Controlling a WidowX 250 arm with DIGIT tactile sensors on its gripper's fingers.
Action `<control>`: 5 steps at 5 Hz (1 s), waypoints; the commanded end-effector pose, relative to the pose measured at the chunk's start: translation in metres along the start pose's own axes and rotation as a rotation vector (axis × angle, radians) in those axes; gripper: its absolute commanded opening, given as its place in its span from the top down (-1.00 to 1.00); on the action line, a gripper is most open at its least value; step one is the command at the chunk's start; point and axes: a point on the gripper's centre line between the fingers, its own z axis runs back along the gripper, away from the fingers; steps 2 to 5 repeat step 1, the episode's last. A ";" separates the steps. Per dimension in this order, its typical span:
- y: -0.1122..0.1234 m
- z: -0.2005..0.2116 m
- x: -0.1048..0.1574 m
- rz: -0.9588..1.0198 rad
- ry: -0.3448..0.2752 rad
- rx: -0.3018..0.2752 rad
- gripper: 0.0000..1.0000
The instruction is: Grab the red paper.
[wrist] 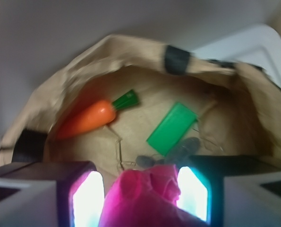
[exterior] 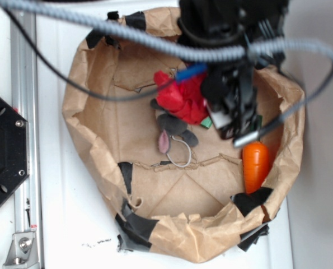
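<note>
Wrist view shows a brown paper bag filling most of the frame, and at bottom centre the gripper stands wide with the red paper between its glowing fingers, contact unclear. Behind it lie an orange carrot at left, a green block at centre and a grey toy mouse just beyond the wad.
</note>
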 end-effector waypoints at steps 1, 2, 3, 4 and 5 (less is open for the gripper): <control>-0.016 0.010 0.004 -0.167 -0.070 0.040 1.00; -0.016 0.010 0.004 -0.167 -0.070 0.040 1.00; -0.016 0.010 0.004 -0.167 -0.070 0.040 1.00; -0.016 0.010 0.004 -0.167 -0.070 0.040 1.00; -0.016 0.010 0.004 -0.167 -0.070 0.040 1.00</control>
